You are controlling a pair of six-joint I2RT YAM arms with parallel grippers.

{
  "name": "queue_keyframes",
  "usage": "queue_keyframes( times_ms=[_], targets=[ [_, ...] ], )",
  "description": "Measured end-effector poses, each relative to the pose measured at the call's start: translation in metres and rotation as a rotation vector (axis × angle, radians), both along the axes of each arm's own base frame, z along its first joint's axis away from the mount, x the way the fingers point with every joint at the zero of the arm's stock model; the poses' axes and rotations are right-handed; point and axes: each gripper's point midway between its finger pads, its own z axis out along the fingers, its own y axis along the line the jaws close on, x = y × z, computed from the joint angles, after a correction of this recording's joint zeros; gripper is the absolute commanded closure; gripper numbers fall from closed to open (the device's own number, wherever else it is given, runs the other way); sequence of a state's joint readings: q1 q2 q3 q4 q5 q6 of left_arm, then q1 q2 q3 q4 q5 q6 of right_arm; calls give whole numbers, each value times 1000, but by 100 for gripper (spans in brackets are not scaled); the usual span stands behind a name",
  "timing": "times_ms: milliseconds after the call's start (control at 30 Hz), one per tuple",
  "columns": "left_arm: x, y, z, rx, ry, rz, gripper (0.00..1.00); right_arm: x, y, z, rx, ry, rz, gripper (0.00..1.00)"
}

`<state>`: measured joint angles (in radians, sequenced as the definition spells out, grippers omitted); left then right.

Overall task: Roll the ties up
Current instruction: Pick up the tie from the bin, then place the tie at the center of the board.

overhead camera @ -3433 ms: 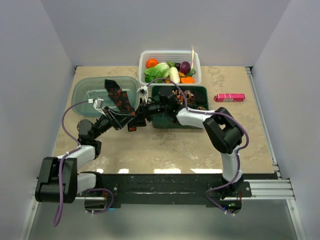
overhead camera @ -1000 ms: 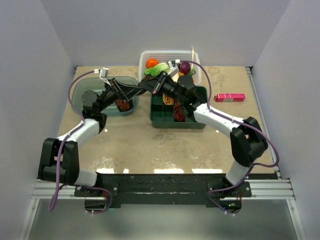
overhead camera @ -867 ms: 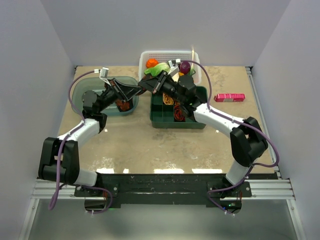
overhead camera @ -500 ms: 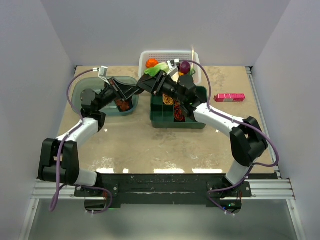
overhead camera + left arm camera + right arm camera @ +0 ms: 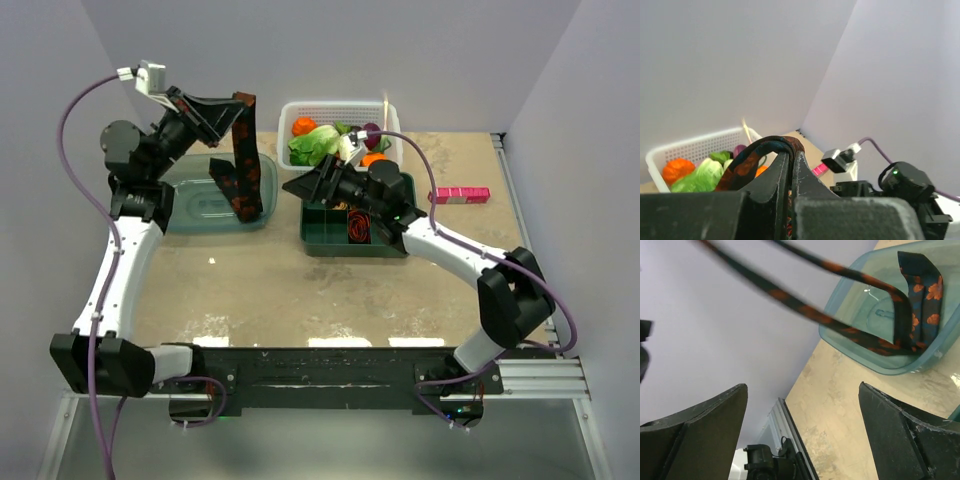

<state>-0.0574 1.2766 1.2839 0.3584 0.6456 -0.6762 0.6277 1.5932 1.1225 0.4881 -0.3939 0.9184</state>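
Unrolled black tie (image 5: pixel 245 160) hangs over the tub (image 5: pixel 185 200)
The left tool (image 5: pixel 240 102) pinches it; the right tool (image 5: pixel 300 185) gapes empty; next, lay it flat to roll.

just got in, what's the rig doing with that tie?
The left hand is shut on the black, orange-spotted tie and holds it high, so it hangs down with its lower end in the clear bin. The right hand is open and empty near the green tray, which holds rolled ties. This tie is not yet rolled.
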Motion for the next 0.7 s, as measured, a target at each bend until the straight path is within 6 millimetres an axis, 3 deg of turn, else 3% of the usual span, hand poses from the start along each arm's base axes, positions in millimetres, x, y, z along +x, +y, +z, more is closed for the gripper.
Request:
queue_keyframes(
  times_ms=[167, 200, 433, 533, 700],
  targets=[
    [-42, 1, 48, 35, -124, -3, 100, 11, 4, -25, -5, 68, 22, 2],
    [-61, 1, 58, 50, -160, -13, 100, 14, 7, -35, -8, 93, 30, 2],
    [-147, -4, 87, 132, -325, -72, 100, 20, 25, -89, -21, 253, 93, 1],
    [-180, -5, 92, 163, -380, -91, 100, 18, 32, -92, -12, 283, 114, 1],
    [-224, -8, 95, 209, -451, -128, 100, 8, 49, -71, 25, 281, 158, 1]
  ],
)
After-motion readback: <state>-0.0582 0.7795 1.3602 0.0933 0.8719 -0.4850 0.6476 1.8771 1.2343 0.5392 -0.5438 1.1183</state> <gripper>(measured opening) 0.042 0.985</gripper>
